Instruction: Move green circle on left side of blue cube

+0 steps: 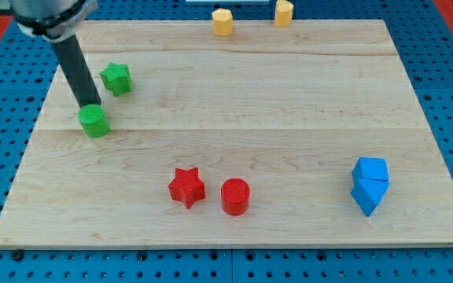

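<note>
The green circle (94,121) lies on the wooden board at the view's left. My tip (90,105) stands right at its upper edge, touching or almost touching it. The blue cube (370,170) sits far off at the view's lower right, pressed against a second blue block (366,197) just below it. A green star (117,78) lies just above and to the right of the tip.
A red star (186,187) and a red circle (235,196) lie side by side at the lower middle. Two yellow blocks (222,21) (284,12) sit at the board's top edge. The board (234,102) rests on a blue perforated table.
</note>
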You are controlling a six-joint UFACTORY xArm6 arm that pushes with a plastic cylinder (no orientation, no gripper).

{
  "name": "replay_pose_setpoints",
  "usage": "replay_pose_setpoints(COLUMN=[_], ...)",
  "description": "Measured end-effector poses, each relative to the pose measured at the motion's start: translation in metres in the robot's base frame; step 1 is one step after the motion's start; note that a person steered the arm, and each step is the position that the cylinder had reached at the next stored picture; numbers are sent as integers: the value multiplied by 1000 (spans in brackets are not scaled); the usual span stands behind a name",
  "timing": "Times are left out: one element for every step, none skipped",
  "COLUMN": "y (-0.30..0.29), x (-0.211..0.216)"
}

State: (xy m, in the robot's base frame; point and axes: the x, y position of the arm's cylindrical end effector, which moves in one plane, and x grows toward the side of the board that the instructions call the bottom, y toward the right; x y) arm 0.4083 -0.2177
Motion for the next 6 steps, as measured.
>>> replay_pose_setpoints(y=[-71,-2,118,221,289,199], x=[2,29,27,33,51,34])
